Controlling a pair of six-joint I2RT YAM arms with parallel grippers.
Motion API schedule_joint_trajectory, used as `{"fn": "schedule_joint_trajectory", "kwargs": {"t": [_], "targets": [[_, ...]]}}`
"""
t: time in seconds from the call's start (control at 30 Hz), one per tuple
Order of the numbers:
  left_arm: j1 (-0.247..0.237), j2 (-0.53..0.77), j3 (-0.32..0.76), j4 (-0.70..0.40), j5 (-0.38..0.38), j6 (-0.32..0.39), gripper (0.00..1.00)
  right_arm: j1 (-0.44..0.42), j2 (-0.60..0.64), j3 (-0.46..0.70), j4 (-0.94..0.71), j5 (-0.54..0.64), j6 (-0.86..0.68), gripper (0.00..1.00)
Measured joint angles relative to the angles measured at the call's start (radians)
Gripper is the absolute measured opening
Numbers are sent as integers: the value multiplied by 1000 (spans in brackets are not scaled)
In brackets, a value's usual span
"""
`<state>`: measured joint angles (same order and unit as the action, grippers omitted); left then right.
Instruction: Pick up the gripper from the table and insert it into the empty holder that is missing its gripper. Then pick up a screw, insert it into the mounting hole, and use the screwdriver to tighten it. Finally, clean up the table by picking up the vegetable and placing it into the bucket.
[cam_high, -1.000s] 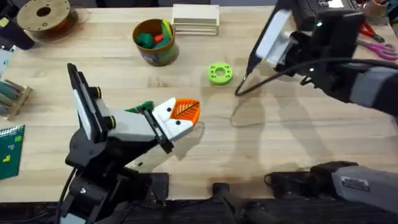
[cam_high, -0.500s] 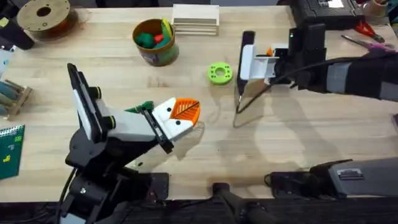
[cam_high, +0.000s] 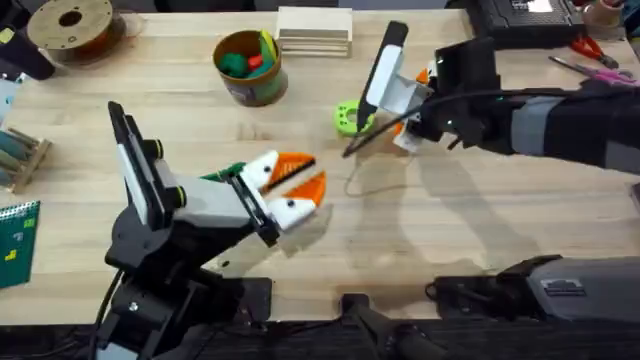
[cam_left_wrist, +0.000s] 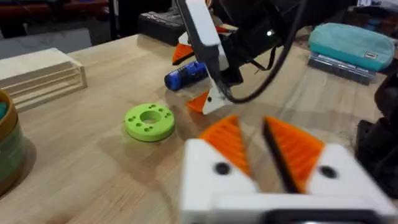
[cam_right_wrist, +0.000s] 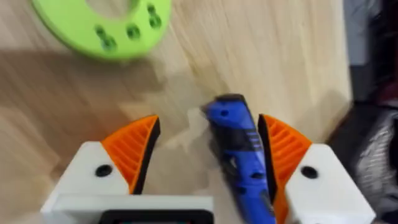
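Observation:
My right gripper is down at the table beside the lime-green ring disc. Its orange pads are open and straddle the blue screwdriver, which lies against one pad. The left wrist view shows the screwdriver low between those same fingers. My left gripper hovers mid-table, open and holding nothing, with an orange wedge on each white base. The bucket stands at the back with green and red vegetables inside. The loose gripper and the empty holder are out of view. A green thing peeks from behind my left arm.
A pale slatted wooden box sits beside the bucket, and a filament spool at the back left. Scissors lie at the far right. A black cable trails from the right arm. A teal case lies beyond.
The right arm swung left and dropped to the table by the green disc, over the screwdriver. My left gripper's orange wedges have parted from shut to open.

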<state>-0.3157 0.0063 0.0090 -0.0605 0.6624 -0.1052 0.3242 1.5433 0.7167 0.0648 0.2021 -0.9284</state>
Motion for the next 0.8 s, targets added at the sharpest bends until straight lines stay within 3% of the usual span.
{"fn": "schedule_joint_trajectory", "kwargs": {"t": [0.13, 0.17, 0.37, 0.57, 0.67, 0.8], "targets": [[0, 0, 0, 0, 0, 0, 895, 52, -34, -15, -24, -4, 177, 926], [0, 0, 0, 0, 0, -1, 962, 66, -53, -21, -27, -5, 218, 926], [0, 0, 0, 0, -11, 0, 987, 118, -196, -25, -27, -8, 379, 926], [0, 0, 2, 35, -83, -12, 987, 151, -290, -25, -25, -8, 455, 926], [0, 7, 38, -36, -145, -32, 987, 166, -296, -25, -25, -8, 467, 926], [0, 81, 179, -188, -219, -6, 987, 183, -296, -25, -26, -8, 476, 926]]}}
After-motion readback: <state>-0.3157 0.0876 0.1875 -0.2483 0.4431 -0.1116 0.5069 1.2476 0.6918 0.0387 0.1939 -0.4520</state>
